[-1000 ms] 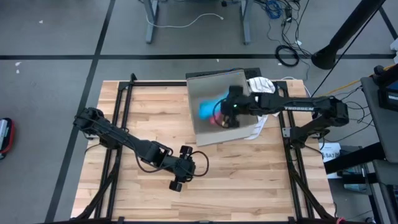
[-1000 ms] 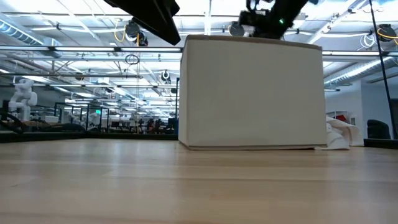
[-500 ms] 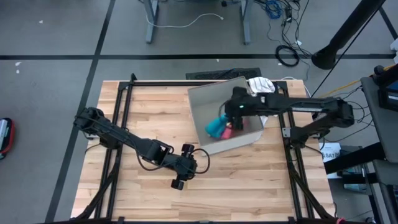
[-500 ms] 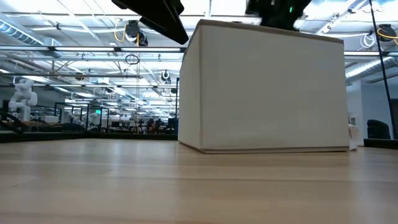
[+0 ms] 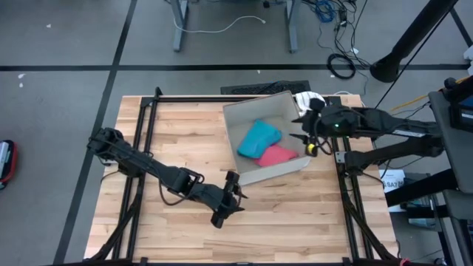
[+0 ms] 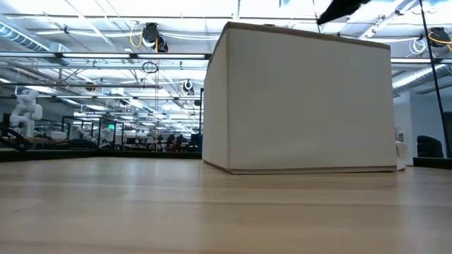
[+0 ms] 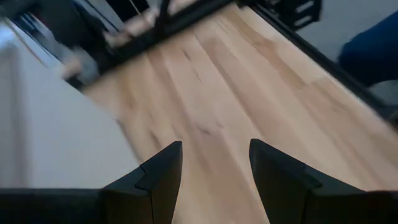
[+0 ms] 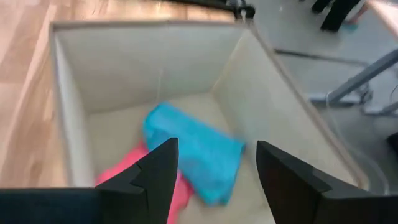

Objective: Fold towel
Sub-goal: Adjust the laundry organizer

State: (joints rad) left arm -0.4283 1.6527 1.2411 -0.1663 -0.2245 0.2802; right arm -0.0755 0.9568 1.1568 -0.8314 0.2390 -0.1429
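Observation:
A blue towel (image 5: 259,138) and a pink towel (image 5: 278,156) lie bunched side by side on the floor of an open beige box (image 5: 240,117) at the table's far right. The right wrist view looks down on the blue towel (image 8: 194,148) and the pink towel (image 8: 127,171). My right gripper (image 5: 303,139) hangs open above the box's right wall, holding nothing. My left gripper (image 5: 235,191) is open over the bare table just near and left of the box, whose wall (image 7: 56,137) fills the side of its wrist view.
A crumpled white cloth (image 5: 310,98) lies behind the box at the table's far right corner. In the low view the box (image 6: 304,99) blocks everything behind it. Bare wooden tabletop (image 5: 185,133) stretches left of the box and along the near edge.
My right gripper has let go of the blue towel inside the box, then risen and drawn back toward the table's right edge. The towel now lies beside the pink one. The box has turned and slid slightly. My left gripper has rolled and edged toward the box.

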